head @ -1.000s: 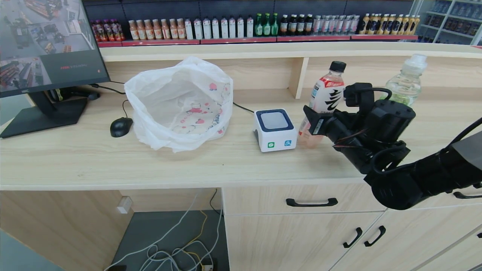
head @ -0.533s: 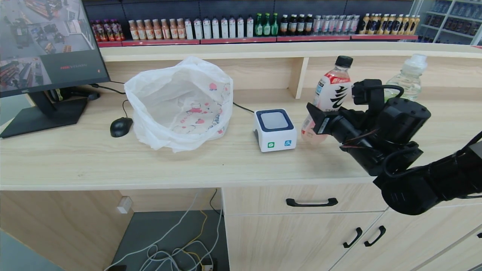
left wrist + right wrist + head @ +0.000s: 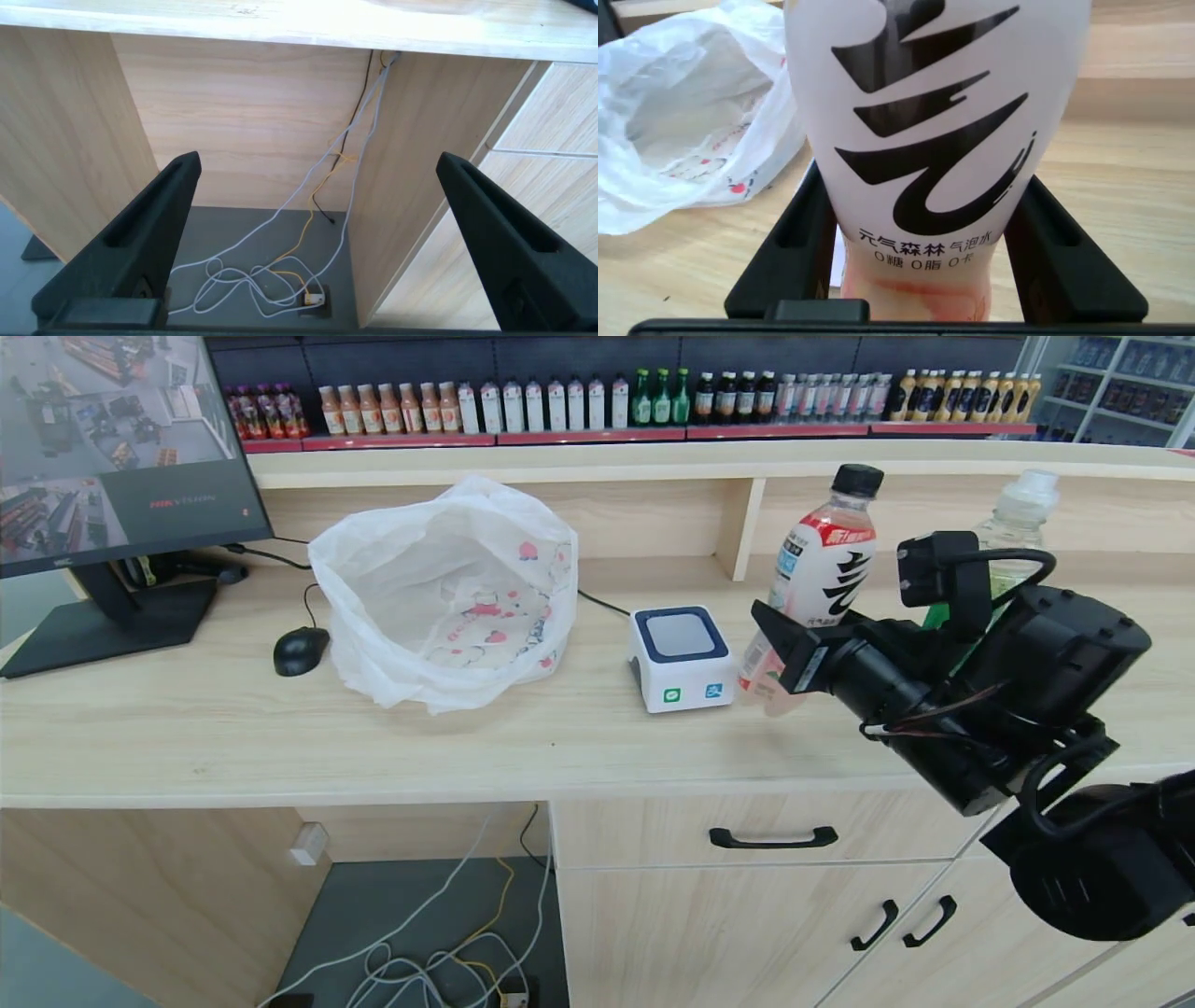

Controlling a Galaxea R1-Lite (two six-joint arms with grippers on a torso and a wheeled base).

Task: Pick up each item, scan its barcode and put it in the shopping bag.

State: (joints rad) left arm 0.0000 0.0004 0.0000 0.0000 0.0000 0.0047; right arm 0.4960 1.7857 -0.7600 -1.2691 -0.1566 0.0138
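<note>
The right gripper point(image 3: 777, 663) is clamping the pink bottle point(image 3: 826, 569) low on its body, holding it upright just right of the scanner point(image 3: 680, 658), and is probably needing to tilt the barcode side over the scanner's window before going left to the shopping bag point(image 3: 448, 588)

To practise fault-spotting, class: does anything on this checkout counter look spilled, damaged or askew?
Nothing spilled or damaged. The pink bottle is upright, gripped by the right tool beside the scanner; the shopping bag stands open.

Right arm point(image 3: 1064, 653) matte black, rounded joints, looped black cables point(image 3: 1013, 553); flat black fingers point(image 3: 777, 631).
</note>
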